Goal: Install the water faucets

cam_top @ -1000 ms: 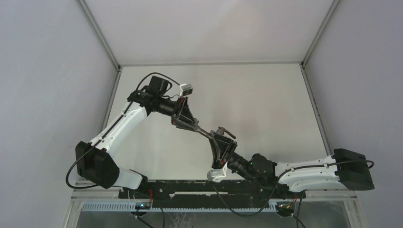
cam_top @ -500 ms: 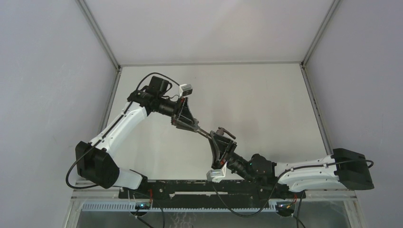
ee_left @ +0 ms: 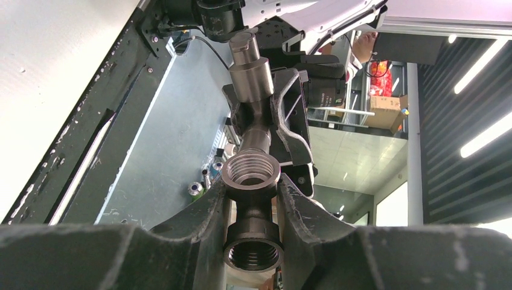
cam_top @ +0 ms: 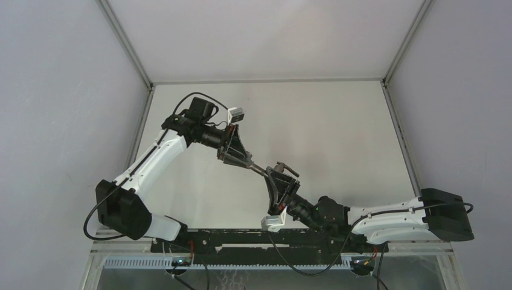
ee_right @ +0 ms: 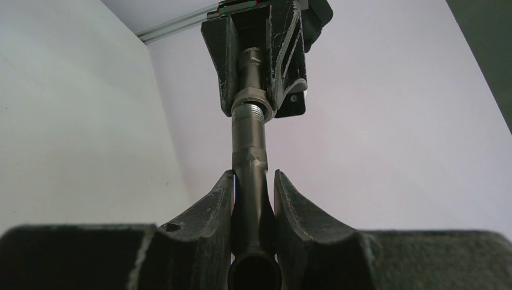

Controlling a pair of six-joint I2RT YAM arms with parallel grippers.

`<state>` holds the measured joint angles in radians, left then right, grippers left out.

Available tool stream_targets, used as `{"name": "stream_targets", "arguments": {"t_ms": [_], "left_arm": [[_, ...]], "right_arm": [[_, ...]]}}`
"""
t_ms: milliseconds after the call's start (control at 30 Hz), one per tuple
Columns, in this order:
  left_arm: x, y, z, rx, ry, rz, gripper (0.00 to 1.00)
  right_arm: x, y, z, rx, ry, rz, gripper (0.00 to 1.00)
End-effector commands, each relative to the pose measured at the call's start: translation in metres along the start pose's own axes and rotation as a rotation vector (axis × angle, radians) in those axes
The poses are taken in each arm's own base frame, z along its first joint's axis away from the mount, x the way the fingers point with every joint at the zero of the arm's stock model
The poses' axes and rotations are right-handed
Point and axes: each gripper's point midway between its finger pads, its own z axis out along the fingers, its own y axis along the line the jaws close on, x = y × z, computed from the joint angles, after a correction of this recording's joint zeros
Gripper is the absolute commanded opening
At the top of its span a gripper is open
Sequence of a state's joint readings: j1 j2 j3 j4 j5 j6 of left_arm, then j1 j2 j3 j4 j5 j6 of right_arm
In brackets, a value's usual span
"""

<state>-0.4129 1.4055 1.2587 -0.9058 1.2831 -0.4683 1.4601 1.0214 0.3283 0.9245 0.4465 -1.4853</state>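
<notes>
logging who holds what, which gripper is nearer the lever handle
Right. The right gripper is shut on the stem, right beside the lever handle; the left gripper holds the fitting at the stem's other end.

Two arms stand at the near edge of the one worktop [cam_top: 338,133]: a left arm [cam_top: 154,160] and a right arm [cam_top: 386,219]. Each carries one tool, so two hang above the worktop, the left tool [cam_top: 247,164] and the right tool [cam_top: 274,176]. Two grey metal tap parts are above the worktop: one stem [ee_right: 249,163] and one fitting [ee_left: 250,181]. One thin lever handle [cam_top: 287,168] shows.
</notes>
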Motion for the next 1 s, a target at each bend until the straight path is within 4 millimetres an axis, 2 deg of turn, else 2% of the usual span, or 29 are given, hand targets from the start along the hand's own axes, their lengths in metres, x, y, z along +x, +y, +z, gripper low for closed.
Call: {"name": "stream_targets", "arguments": {"t_ms": [0,267,967], "left_arm": [[0.008,-0.008,0.005,-0.005,0.033,0.040,0.00],[0.007,-0.009,0.005,-0.002,0.034,0.041,0.00],[0.006,-0.011,0.005,0.000,0.033,0.040,0.00]], "right_arm": [[-0.023,-0.072,0.009,0.214,-0.079,0.074,0.00],[-0.020,-0.079,0.007,0.233,-0.067,0.074,0.00],[-0.022,-0.079,0.010,0.259,-0.044,0.123,0.00]]}}
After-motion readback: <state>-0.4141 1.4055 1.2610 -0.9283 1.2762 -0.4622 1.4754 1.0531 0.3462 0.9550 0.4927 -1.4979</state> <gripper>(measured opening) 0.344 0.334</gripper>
